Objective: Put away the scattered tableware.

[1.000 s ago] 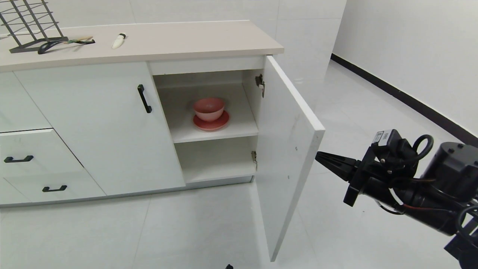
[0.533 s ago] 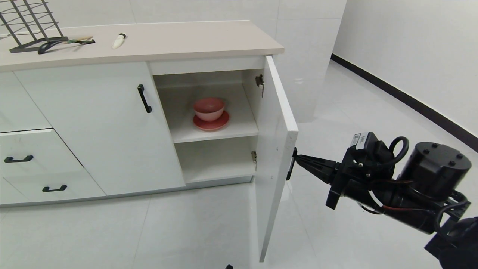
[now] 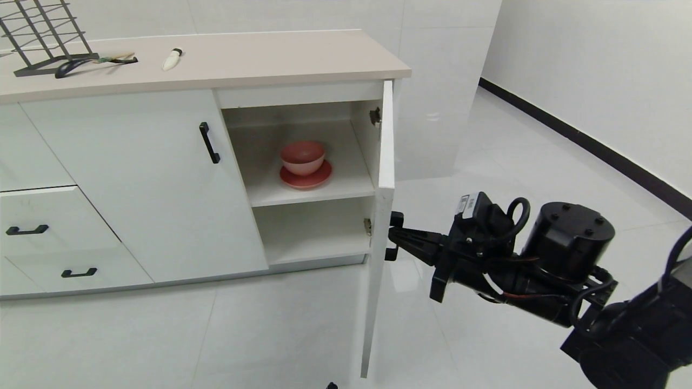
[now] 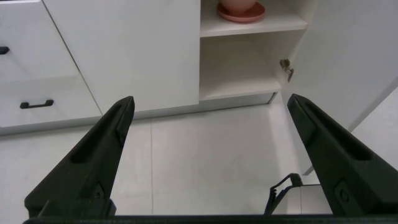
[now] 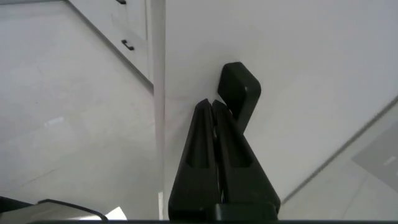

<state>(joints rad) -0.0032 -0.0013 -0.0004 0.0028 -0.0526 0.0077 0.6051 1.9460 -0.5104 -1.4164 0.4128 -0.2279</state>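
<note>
A beige stone-look countertop (image 3: 243, 56) is carrying a dark wire rack (image 3: 40, 35), a black-handled utensil (image 3: 89, 64) and a small white tool with a black tip (image 3: 172, 58) toward eleven o'clock in the head view. Below it, a closed white cabinet door with a black bar handle (image 3: 209, 142) is standing beside two white drawers (image 3: 32, 216) at nine o'clock. The white open cabinet door (image 3: 378, 227) is standing edge-on at the centre, between the right gripper (image 3: 393, 236) and the shelves. A pink round bowl (image 3: 302, 155) is sitting on a red round plate (image 3: 306, 179) on the upper shelf, at ten o'clock from that gripper. The right gripper's jaws are pressing flat together with nothing between them, their tips lying just beside the door's black handle (image 5: 239, 87) on the outer face; whether they are touching it cannot be told. The left gripper (image 4: 208, 106) is hanging over the pale tiled floor (image 4: 199, 168) with its jaws spread wide, holding nothing
</note>
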